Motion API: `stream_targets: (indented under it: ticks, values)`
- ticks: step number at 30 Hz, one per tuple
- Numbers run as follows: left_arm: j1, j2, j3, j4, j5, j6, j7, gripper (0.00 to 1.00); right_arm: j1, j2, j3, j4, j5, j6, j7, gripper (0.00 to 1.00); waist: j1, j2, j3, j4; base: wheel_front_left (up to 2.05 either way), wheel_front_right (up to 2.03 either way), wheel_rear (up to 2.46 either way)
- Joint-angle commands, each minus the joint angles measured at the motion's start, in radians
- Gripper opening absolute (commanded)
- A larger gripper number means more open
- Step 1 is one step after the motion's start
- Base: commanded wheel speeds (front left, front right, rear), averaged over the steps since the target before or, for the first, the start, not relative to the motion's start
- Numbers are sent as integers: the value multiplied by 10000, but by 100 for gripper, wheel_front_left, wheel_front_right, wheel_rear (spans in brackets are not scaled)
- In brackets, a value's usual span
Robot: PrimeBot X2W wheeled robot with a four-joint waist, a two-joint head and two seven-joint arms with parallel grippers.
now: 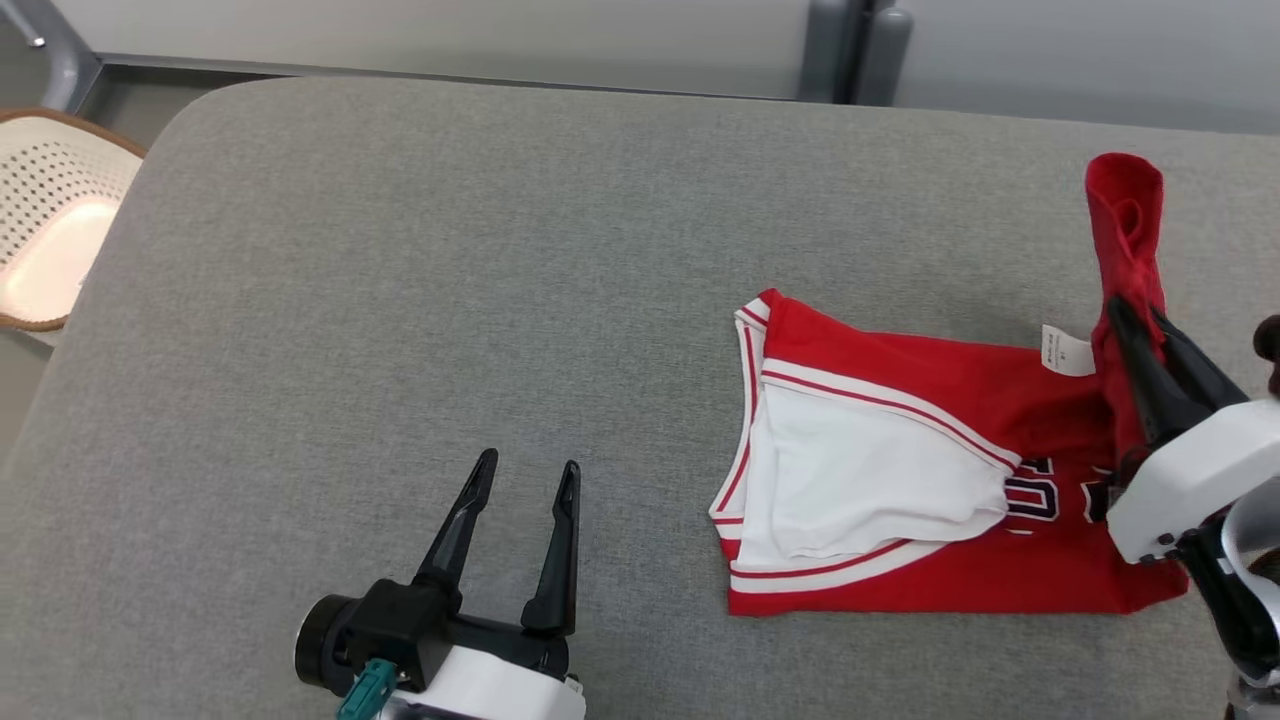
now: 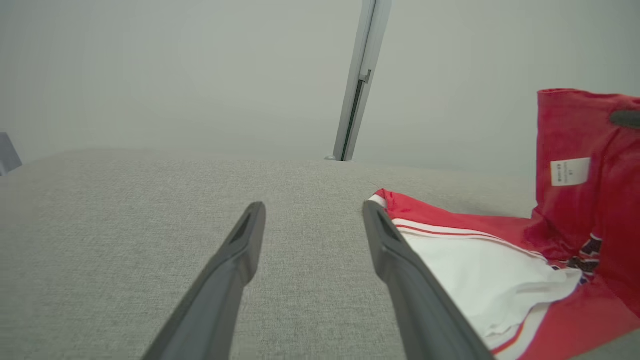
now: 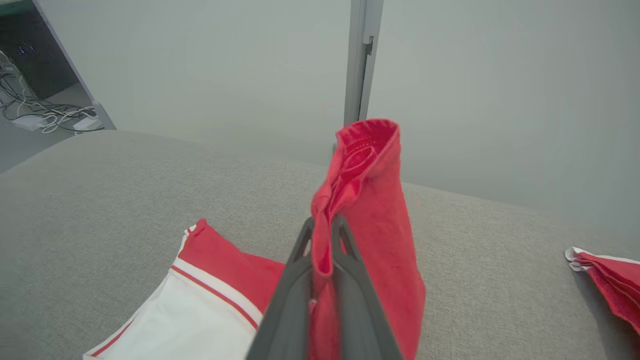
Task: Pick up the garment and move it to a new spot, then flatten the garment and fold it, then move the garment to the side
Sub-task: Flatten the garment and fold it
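Padded surface (image 1: 500, 300) covered in grey, coarse-woven cloth with a rounded corner, set before a plain pale wall (image 3: 500, 75) and an upright metal post (image 3: 360, 55). At 9 o'clock in the head view, off the surface, stands a cream plastic basket (image 1: 50, 210) with perforated walls and a brown rim. Loose cables (image 3: 45, 117) lie on the floor at 10 o'clock in the right wrist view.

The jersey (image 1: 900, 360), red knit with white-and-red striped trim and a white inner face turned outward, lies at 4 o'clock on the surface, partly flat. Dark numerals show near its right edge, and a small white label (image 1: 1067, 350) sits at its upper hem. The right gripper (image 1: 1135, 310) is closed on a bunched red edge of the jersey, which stands up above the fingertips as a narrow, rolled tube.

The left gripper (image 1: 530, 462) is at 7 o'clock, its two tapered dark fingers spread wide and holding nothing, raised above the cloth of the surface and well apart from the jersey. A further fold of red fabric (image 3: 605, 280) lies at 3 o'clock in the right wrist view; whether it belongs to the same garment cannot be told.
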Motion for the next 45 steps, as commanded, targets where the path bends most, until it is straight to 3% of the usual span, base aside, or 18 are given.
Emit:
stream_targets:
  ticks: [1, 13, 25, 26, 27, 28, 32, 40, 41, 45]
  values:
    - [-33, 33, 13, -46, -43, 28, -14, 100, 15, 71, 96, -48, -75, -23, 26, 0, 0, -1, 93, 296, 0, 0, 0]
    - [-199, 31, -195, -47, -334, 145, -15, 100, 170, 632, 1840, 591, 55, -22, 13, 0, 0, -1, 404, 1151, 0, 0, 0]
    - [-384, 33, -355, -52, -482, 263, -13, 100, -657, 932, 3098, 2495, 332, -22, -298, 0, 0, -1, 573, 1433, 0, 0, 0]
    - [-391, 33, -362, -44, -476, 277, -13, 100, -715, 936, 3170, 2581, 357, -22, -300, 16, 0, -1, 587, 1444, 0, 0, 0]
    - [-390, 31, -363, -40, -496, 284, -13, 100, -750, 963, 3207, 2637, 411, -22, -307, 47, 0, -1, 602, 1448, 0, 0, 0]
    - [-390, 31, -360, -32, -515, 291, -15, 100, -782, 991, 3240, 2670, 464, -22, -360, 100, 0, -1, 612, 1444, 0, 0, 0]
    - [-373, 29, -319, -8, -540, 355, -13, 100, -905, 990, 3218, 2456, 712, -22, -625, 100, 0, -1, 565, 1299, 0, 0, 0]
    - [-434, 32, -115, -76, -396, 415, -15, 100, -765, 396, 2723, 1425, 1261, -20, -1571, 100, 0, -1, 267, 603, 0, 0, 0]
    - [-427, 37, 26, -103, -341, 458, -13, 100, -646, -4, 2446, 1366, 1411, -22, -2038, 100, 0, -1, 148, 330, 0, 0, 0]
    - [-409, 32, 254, -129, -376, 514, -15, 100, -413, -487, 2380, 1499, 1551, -14, -2963, 100, 0, -1, -43, -85, 0, 0, 0]
